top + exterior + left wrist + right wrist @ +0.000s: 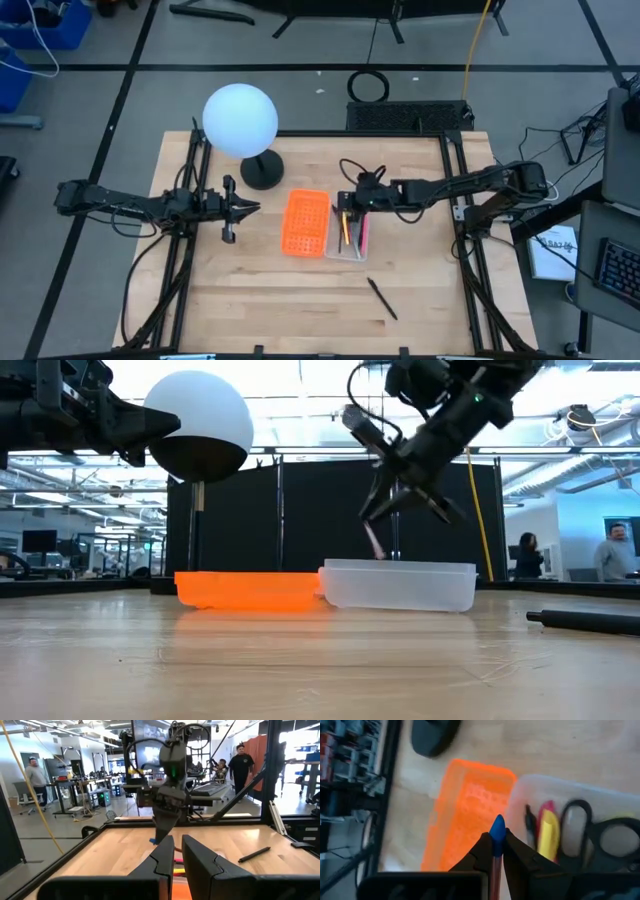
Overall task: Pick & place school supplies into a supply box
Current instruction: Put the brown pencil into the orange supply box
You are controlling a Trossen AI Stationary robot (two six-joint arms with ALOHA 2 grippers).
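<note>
While your right gripper (pixel 350 210) is hovering over the clear supply box (pixel 346 250) at the centre of the high view, its jaws are clamping a pink-red pencil (pixel 496 851) with a blue tip, held closer to level than upright, probably so it can drop in lengthwise. In the right wrist view the blue tip is poking out between the jaws, over the seam where the box is touching the orange tray (pixel 465 815). Inside the box a yellow pen (pixel 549 832) and the scissors (pixel 600 837) are already lying. One black pen (pixel 381 298) is waiting on the table (pixel 250 300), lower right of the box. Your left gripper (pixel 243 208) is idling at centre left beside the white globe lamp (pixel 241 120), jaws slightly open.
</note>
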